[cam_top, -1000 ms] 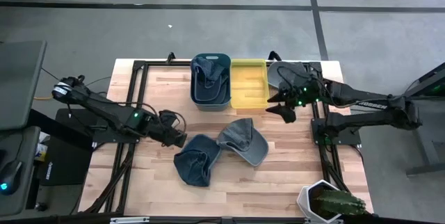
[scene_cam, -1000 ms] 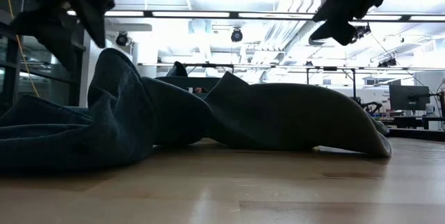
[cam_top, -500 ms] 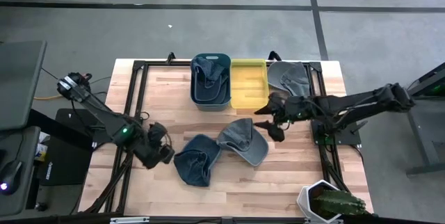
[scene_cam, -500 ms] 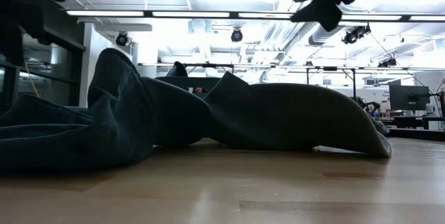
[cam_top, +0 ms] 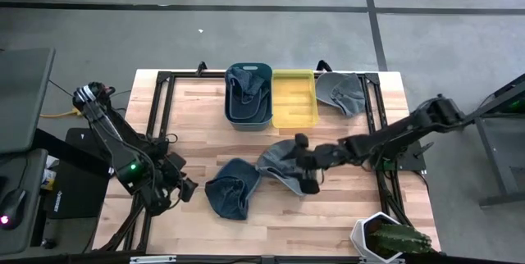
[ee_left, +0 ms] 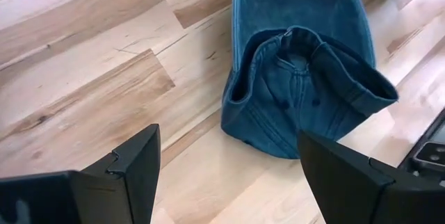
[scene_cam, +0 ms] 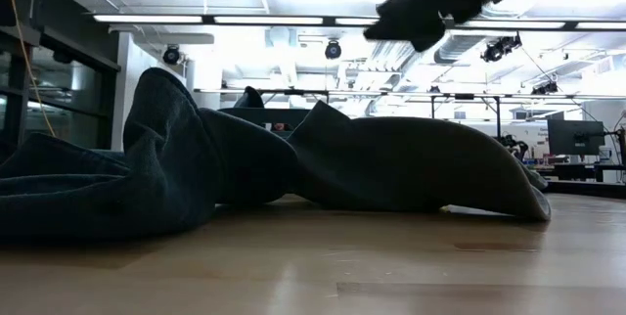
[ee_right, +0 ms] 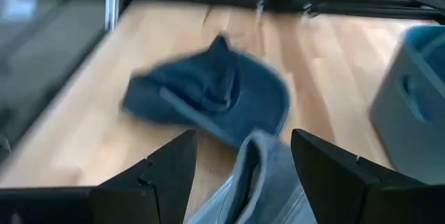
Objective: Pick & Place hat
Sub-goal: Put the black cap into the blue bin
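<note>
with our right hand (cam_top: 300, 162) spread just above the grey hat (cam_top: 287, 168), we should pinch its crown beside the blue hat (cam_top: 230, 187), left hand (cam_top: 175, 190) spread.

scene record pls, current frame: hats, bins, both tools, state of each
blue hat: on table, crown opening up, ungrasped
grey hat: on table beside blue hat, edges touching
blue bin: holds a blue hat
yellow bin: nothing visible inside
second grey hat: far right of table, beside yellow bin
left tool: open, left of blue hat, holding nothing
right tool: open, above grey hat, holding nothing
cactus pot: near right corner
</note>
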Robot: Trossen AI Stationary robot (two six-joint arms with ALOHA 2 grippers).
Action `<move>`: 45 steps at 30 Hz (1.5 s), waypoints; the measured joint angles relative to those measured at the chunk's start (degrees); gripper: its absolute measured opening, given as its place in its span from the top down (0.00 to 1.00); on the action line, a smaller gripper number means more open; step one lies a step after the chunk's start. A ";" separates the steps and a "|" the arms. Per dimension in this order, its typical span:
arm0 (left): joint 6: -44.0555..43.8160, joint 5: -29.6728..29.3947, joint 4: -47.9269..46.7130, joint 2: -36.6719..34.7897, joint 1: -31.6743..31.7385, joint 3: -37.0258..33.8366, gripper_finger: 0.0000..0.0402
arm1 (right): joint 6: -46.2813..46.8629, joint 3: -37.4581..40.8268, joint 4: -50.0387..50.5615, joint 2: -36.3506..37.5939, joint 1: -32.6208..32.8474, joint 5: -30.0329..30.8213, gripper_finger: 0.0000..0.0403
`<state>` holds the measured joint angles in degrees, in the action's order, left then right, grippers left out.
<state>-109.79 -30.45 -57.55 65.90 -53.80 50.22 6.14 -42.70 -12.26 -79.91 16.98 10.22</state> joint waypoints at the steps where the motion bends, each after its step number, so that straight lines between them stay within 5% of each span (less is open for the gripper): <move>1: -0.46 -0.18 0.67 -0.04 -0.42 -0.47 0.30 | -2.09 0.00 -0.19 -1.35 0.81 0.54 0.43; 14: -3.01 -1.79 10.78 -0.01 -0.63 -4.13 0.30 | -33.50 -9.24 -3.30 -17.91 5.69 9.20 0.43; 29: -3.04 -2.15 11.13 0.01 -0.61 -4.15 0.30 | -35.14 -22.98 -1.15 -35.81 5.08 8.77 0.43; 39: -2.74 -2.09 11.14 0.01 -0.61 -4.15 0.30 | -34.04 -24.74 -0.62 -37.43 3.23 8.59 0.44; 45: -2.57 -2.13 11.05 0.01 -0.61 -4.15 0.30 | -28.66 -24.74 0.73 -37.43 2.35 8.30 0.55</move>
<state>-112.36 -32.58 -46.50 65.91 -54.41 46.06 -22.52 -67.44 -11.53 -117.34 19.33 18.52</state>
